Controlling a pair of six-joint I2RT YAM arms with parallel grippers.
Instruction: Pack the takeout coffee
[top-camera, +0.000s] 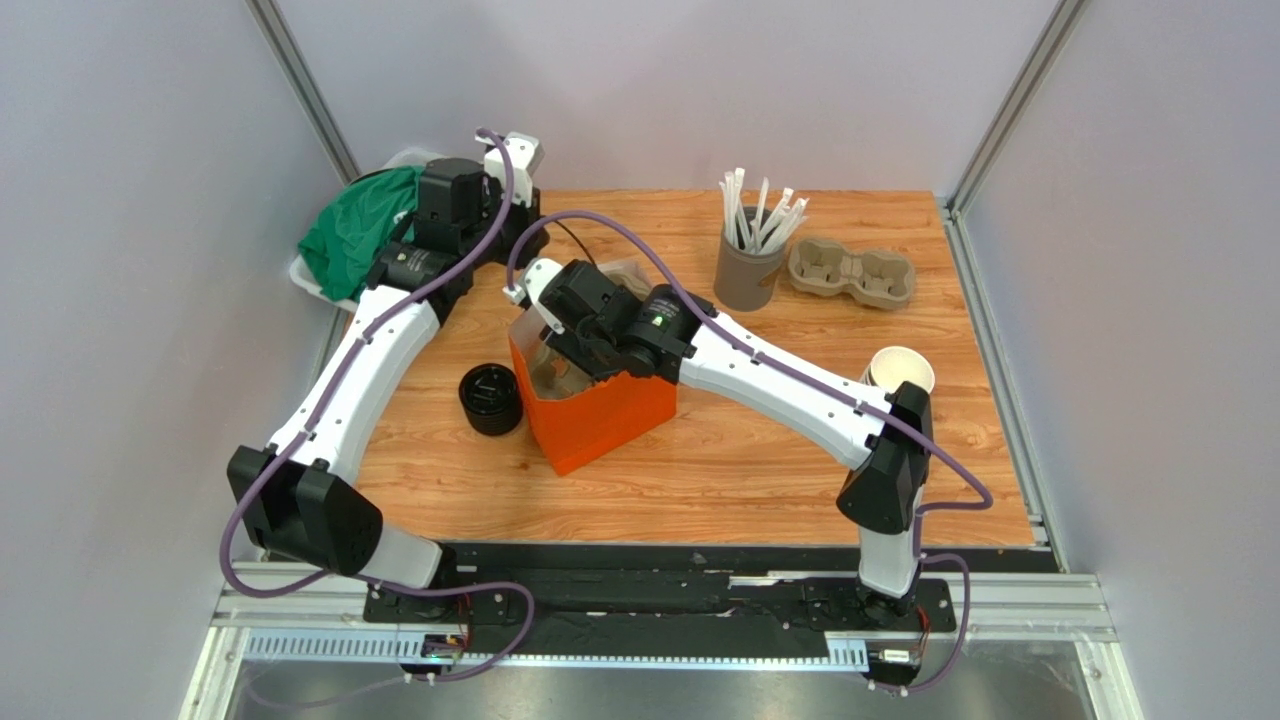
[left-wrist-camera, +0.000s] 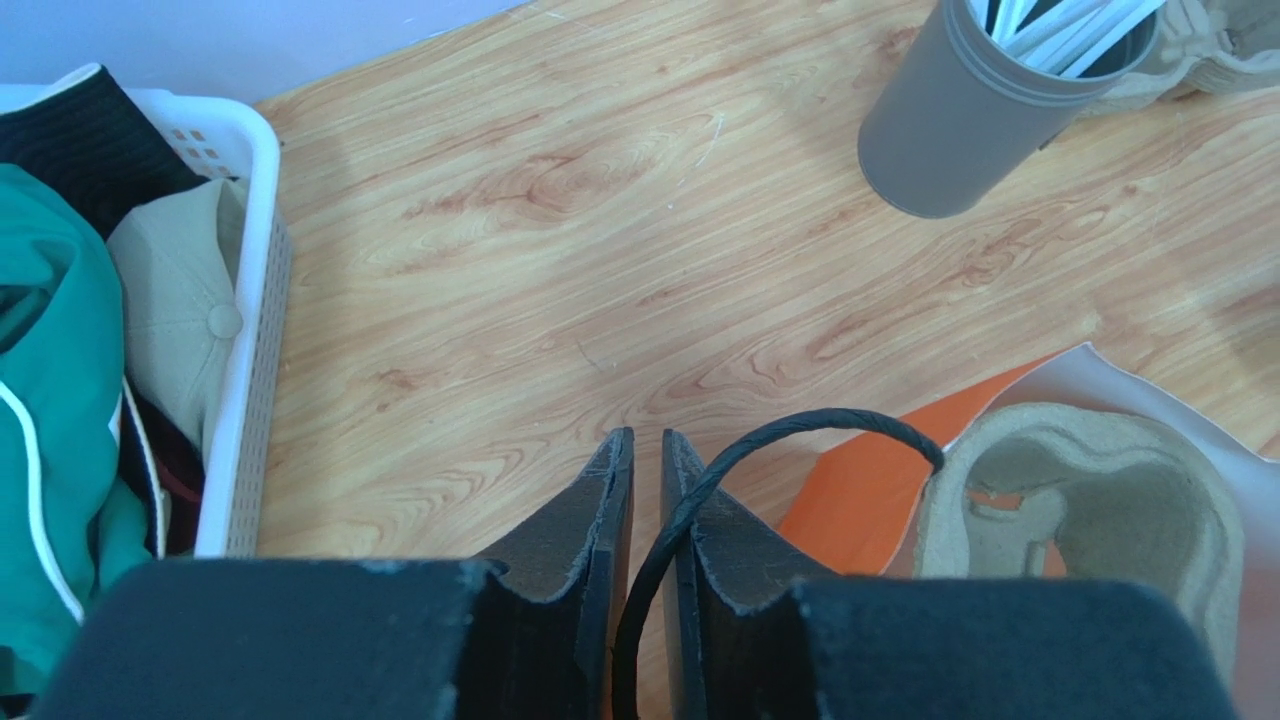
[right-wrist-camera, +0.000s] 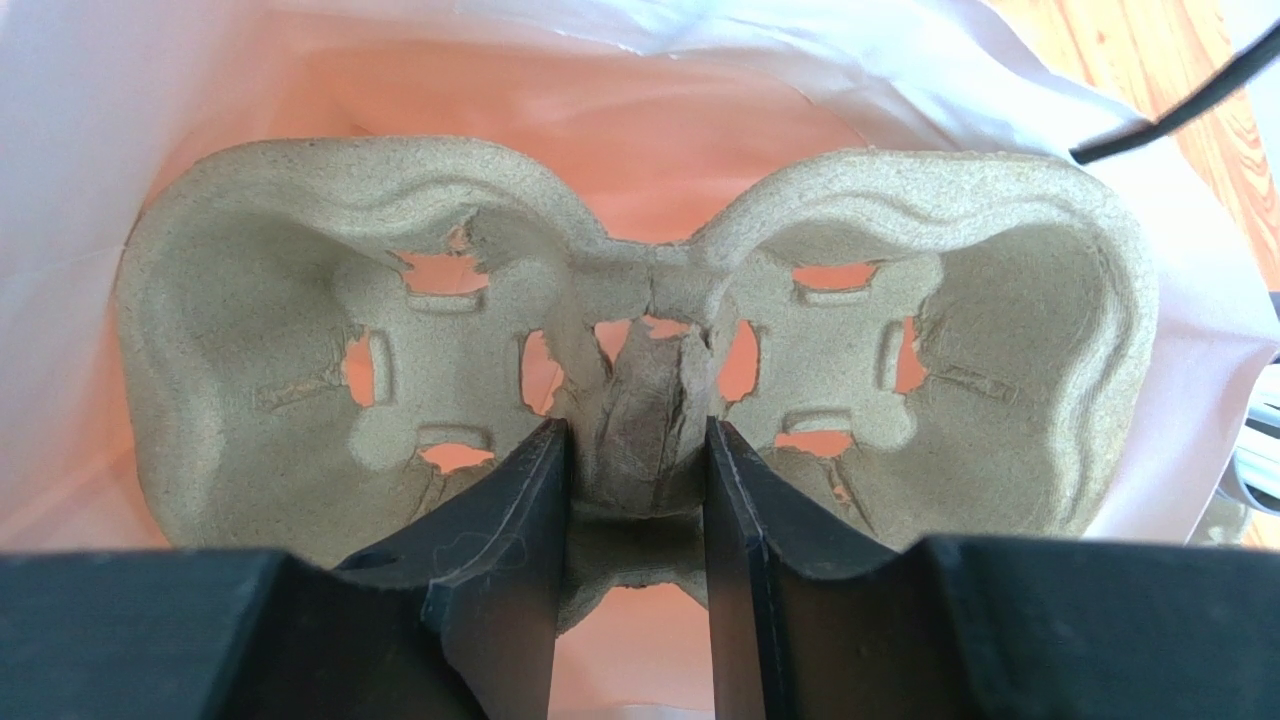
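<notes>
Right gripper (right-wrist-camera: 634, 435) pinches carrier (right-wrist-camera: 241, 300), paper cup (top-camera: 899, 369) well apart, seemingly untouched

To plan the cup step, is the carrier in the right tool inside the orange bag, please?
Inside: the right wrist view shows the bag's walls around the carrier, whose centre ridge the right tool grips.

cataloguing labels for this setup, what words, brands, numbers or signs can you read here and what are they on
No readable text in any view.
The orange bag, the cup tray inside it, the spare cup tray, the grey straw cup and the clothes in the white basket show no print on the sides in view.
</notes>
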